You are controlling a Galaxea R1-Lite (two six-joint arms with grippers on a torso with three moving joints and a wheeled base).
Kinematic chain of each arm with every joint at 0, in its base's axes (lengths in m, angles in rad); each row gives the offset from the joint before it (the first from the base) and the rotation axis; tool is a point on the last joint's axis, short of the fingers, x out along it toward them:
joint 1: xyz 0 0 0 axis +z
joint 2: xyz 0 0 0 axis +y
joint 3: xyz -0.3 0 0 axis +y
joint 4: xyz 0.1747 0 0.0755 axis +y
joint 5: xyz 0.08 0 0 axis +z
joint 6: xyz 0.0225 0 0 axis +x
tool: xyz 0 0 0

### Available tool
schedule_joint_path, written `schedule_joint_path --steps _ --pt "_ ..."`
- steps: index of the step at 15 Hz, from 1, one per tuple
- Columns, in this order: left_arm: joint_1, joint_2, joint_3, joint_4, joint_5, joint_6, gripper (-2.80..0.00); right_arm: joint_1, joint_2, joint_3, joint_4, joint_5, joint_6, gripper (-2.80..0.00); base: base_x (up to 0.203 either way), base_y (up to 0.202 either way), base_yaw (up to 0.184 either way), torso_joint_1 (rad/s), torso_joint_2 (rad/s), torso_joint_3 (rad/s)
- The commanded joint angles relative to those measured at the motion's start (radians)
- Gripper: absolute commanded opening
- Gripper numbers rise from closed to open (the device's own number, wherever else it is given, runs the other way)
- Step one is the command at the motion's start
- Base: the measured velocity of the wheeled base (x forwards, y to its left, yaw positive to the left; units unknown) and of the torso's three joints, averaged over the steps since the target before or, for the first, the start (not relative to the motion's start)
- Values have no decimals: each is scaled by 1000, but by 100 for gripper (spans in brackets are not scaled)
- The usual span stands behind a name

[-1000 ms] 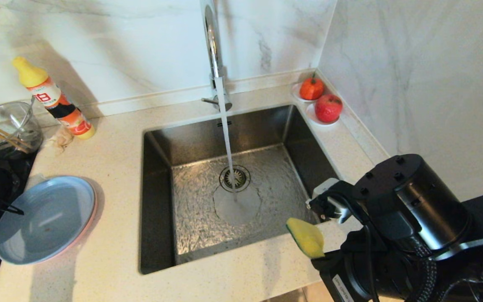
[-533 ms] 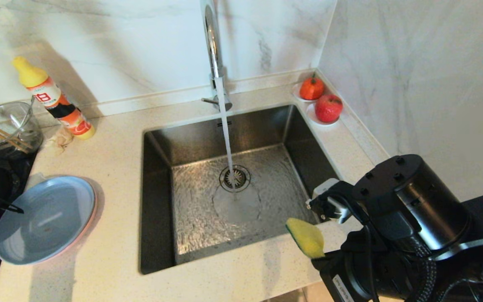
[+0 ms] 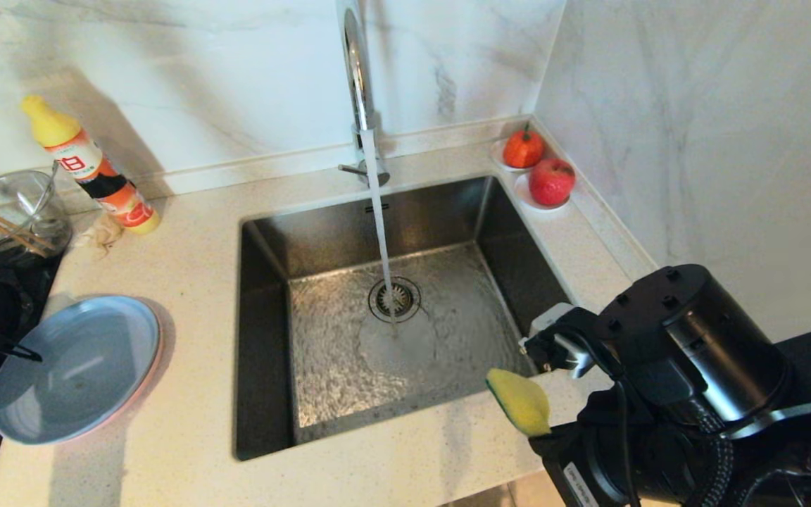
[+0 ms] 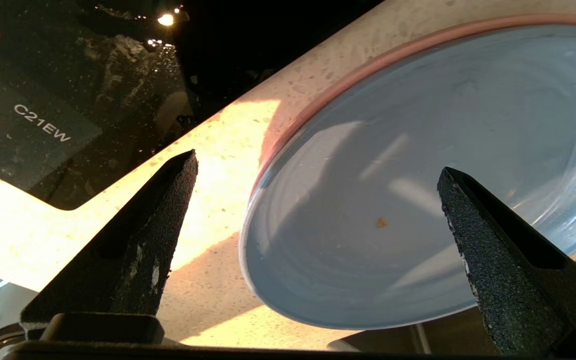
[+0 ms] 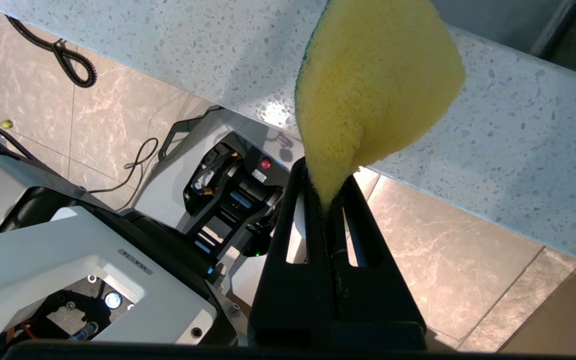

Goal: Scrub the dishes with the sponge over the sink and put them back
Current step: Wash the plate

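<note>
Steel basin: the sink (image 3: 265,338) is brushed metal, its floor rippled with water that falls from the faucet (image 3: 357,77) onto the drain strainer (image 3: 394,298).
Hidden: the pink plate (image 3: 155,366) shows only as a thin rim under the blue plate (image 3: 71,370) — both stacked on the counter left of the sink.
Cut off: the left gripper (image 4: 318,170) sits at the far edge left of the sink, barely in the head view; the wrist view shows its fingers spread wide, one over the counter, one over the blue plate, not touching it.
Sponge: the sponge (image 3: 519,401) is yellow, with only a sliver of its green face visible, just off the sink's near right corner.
Right gripper: the right gripper (image 5: 327,200) is clenched on the sponge's end, squeezing it thin.
Glass bowl: the glass bowl (image 3: 8,211), far left of the sink, holds wooden sticks — partly cropped.
Saucers: two saucers (image 3: 525,201) at the sink's back right corner each carry one red fruit.
Bottle: a yellow-capped bottle (image 3: 89,165) stands behind the plates.
</note>
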Motion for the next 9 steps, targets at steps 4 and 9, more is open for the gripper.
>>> schedule_joint_path --steps 4,9 --pt "1 9 -4 3 -2 -3 -280 0 4 -2 1 -1 1 -280 0 0 0 0 0 0" --pt "1 6 -13 4 1 -3 -280 -3 4 5 -36 -4 4 -280 0 0 0 0 0 0"
